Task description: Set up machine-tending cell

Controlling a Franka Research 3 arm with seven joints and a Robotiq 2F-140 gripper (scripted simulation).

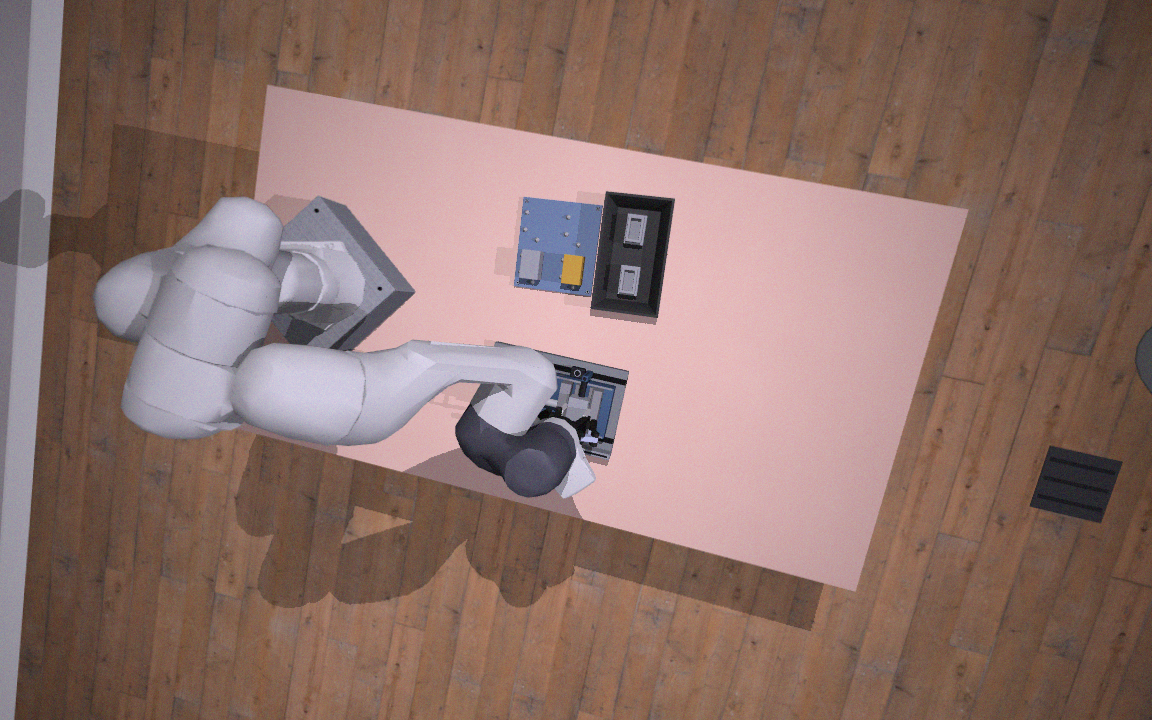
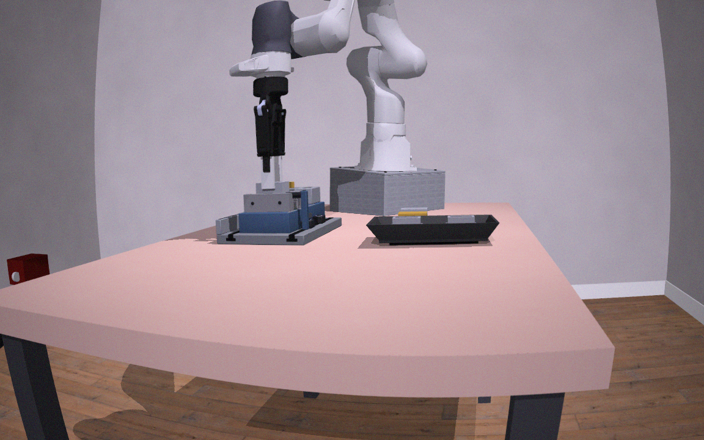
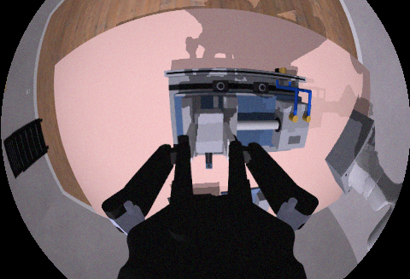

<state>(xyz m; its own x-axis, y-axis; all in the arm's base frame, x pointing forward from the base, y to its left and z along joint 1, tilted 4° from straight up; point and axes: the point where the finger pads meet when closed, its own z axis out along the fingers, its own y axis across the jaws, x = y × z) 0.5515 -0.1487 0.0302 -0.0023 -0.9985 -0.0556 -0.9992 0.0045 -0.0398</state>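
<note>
Top view lays it out from the biggest thing down: a pink desk (image 1: pixel 786 358) carrying the arm's grey pedestal (image 1: pixel 388 284), the vise (image 1: pixel 618 376) near the desk's front edge, the black outfeed tray (image 1: pixel 602 259) and the blue infeed plate (image 1: pixel 553 223) touching side by side.

Two finished parts (image 1: pixel 635 229) (image 1: pixel 628 281) lie flat in the tray, apart from each other; that share of the job looks done, though whether the pockets face up is too small to confirm. On the plate rest a grey aluminium blank (image 1: pixel 530 265) and a brass blank (image 1: pixel 572 267), side by side near one edge, both apparently flat and inside the rim.

Smallest and most pressing: the claw (image 3: pixel 210 148) is clamped on another aluminium blank (image 3: pixel 210 130), holding it by its sides directly over the vise opening. From the exterior view this blank (image 2: pixel 267 181) hangs at about the height of the vise's top, not yet down on the low bars.

What remains, as I judge it: lower the blank, press it to the fixed jaw and work stop, release, and lift the arm free.
</note>
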